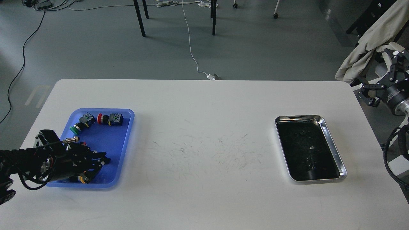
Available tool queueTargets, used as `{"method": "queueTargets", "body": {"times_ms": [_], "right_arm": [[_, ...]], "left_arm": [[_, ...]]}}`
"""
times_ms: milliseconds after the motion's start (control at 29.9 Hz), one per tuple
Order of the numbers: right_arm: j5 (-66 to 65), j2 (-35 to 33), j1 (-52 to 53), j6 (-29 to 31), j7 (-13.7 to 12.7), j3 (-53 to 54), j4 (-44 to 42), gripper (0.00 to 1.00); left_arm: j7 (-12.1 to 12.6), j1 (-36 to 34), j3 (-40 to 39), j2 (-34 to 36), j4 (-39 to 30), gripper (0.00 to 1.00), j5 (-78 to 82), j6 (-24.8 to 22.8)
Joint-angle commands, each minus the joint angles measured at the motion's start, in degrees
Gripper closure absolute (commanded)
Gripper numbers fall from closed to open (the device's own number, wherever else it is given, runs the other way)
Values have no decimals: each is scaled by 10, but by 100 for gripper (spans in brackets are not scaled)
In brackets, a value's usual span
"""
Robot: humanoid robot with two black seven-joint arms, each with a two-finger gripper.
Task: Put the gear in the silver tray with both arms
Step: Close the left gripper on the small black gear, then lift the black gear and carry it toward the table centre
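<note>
The silver tray (332, 147) lies on the right of the white table, its dark bottom bare. My left gripper (100, 163) reaches low into the blue plastic tray (126, 127) at the left, over its near half. It is dark against the parts and I cannot tell how its fingers stand. A small yellow part (83, 180) shows just under it. I cannot pick out a gear among the parts. My right gripper (397, 59) hangs off the table's far right edge, pointing sideways, well away from the silver tray. It is open.
The blue tray also holds a green push button (76, 128) and a red push button (105, 119). A beige cloth (367, 41) hangs over a frame beside my right arm. Scuff marks cover the table's middle (204, 150).
</note>
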Motion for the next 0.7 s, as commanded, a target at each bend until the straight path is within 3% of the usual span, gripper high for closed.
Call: {"method": "queueTargets", "body": {"times_ms": [0, 401, 668], "right_arm": [[0, 1, -6, 1, 1, 0, -10, 1], [-1, 23, -9, -4, 0, 2, -18, 1], [3, 39, -9, -51, -8, 83, -10, 1]], "left_arm": [[0, -16, -1, 7, -13, 90, -2, -5], [0, -112, -4, -1, -47, 91, -48, -16], [0, -179, -3, -91, -91, 91, -49, -96]]}}
